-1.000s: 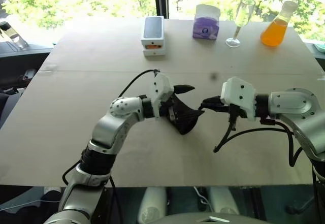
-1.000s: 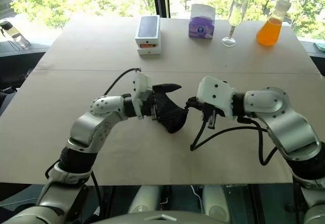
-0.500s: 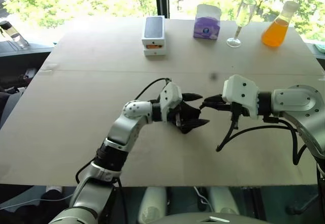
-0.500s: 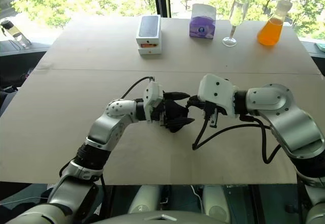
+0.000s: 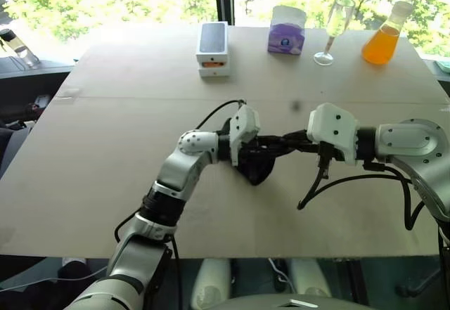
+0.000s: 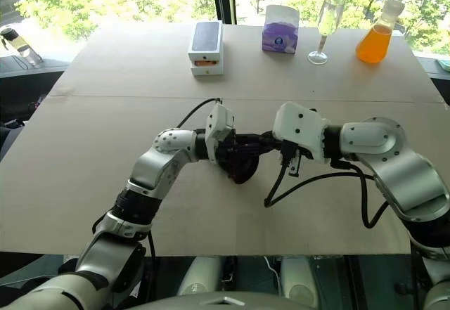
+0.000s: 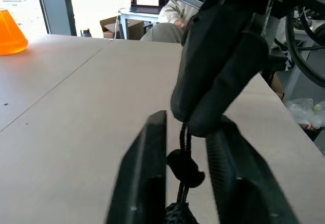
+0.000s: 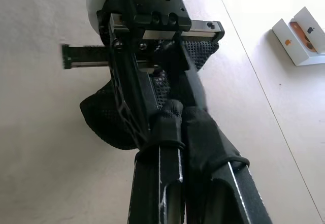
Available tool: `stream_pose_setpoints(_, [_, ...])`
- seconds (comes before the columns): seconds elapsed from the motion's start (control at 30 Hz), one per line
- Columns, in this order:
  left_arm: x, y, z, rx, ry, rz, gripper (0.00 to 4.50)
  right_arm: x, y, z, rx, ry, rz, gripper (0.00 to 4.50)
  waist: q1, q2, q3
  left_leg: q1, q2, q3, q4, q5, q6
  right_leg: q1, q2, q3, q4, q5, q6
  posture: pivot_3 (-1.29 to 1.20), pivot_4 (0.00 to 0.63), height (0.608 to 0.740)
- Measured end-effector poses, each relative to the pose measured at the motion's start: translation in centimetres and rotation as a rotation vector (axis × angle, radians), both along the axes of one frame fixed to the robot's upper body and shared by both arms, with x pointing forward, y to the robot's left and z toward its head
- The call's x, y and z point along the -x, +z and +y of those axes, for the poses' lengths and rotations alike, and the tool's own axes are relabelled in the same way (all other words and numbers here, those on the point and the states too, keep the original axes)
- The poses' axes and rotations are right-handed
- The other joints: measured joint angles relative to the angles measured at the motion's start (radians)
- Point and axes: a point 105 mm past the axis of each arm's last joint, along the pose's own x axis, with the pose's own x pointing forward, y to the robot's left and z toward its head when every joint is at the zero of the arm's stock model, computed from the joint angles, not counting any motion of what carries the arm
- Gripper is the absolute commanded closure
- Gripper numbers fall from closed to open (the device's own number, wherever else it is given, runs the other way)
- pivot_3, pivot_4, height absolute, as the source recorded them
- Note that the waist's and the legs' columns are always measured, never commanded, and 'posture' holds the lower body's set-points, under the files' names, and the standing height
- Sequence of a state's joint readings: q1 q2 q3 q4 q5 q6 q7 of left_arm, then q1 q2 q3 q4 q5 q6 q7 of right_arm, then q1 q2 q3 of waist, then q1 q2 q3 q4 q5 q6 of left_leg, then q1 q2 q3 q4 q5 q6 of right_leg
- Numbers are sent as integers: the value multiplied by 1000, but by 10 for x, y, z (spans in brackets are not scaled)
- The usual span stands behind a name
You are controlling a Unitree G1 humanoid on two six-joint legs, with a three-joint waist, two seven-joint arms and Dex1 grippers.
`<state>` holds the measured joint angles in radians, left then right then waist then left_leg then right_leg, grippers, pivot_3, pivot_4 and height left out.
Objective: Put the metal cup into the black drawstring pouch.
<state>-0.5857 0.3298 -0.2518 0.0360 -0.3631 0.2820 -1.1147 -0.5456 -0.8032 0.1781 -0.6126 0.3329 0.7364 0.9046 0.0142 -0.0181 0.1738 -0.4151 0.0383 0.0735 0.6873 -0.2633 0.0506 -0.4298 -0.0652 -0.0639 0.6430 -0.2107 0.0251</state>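
Mid-bench [image 5: 105, 148], I see the right [image 5: 290, 141] gripper pinching the pouch [image 5: 254, 168] by its cord, the left still closing (fingers nearly meeting).

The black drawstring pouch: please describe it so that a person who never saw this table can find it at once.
Start at the tan table and go to its middle, where the left gripper and right gripper meet. The black drawstring pouch hangs between them, pinched by the right one only. It is the one soft black fabric thing; the boxes and glassware stand along the far edge.

small black fabric drawstring pouch [image 5: 256, 167] hangs bunched above mid-table, cord and toggle [image 7: 185, 167] dangling; metal cup not discernible.
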Motion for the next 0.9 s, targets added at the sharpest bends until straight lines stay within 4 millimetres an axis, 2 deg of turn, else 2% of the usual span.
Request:
stream_pose_setpoints(0.27, [-2, -3, -1, -11, 19, 10, 4442, -3, -1, -3, 10, -16, -15, 4500, 0, 0, 0, 0, 0, 0, 0, 0, 0, 0, 0, 0, 0, 0, 0, 0, 150, 737])
stream_pose_setpoints(0.47, [-1, -16, 3, -27, 58, 71, 4442, -17, 0, -19, 53, -84, -76, 4500, 0, 0, 0, 0, 0, 0, 0, 0, 0, 0, 0, 0, 0, 0, 0, 0, 150, 737])
stream_pose_setpoints(0.7, [-1, -18, 5, -44, 75, 90, 4442, -29, 2, -31, 81, -129, -123, 4500, 0, 0, 0, 0, 0, 0, 0, 0, 0, 0, 0, 0, 0, 0, 0, 0, 150, 737])
stream_pose_setpoints(0.8, [-1, -17, 6, -39, 78, 85, 4442, -26, 7, -36, 10, -146, -67, 4500, 1, 0, 0, 0, 0, 0, 0, 0, -1, 0, 0, 0, 0, 0, 0, 0, 150, 737])
stream_pose_setpoints(0.9, [0, -16, 5, -30, 76, 75, 4500, -14, 8, -29, -85, -116, 35, 3630, 0, 0, 0, 0, 0, 0, 0, 0, -1, 0, 0, 0, 0, 0, 0, 0, 150, 737])
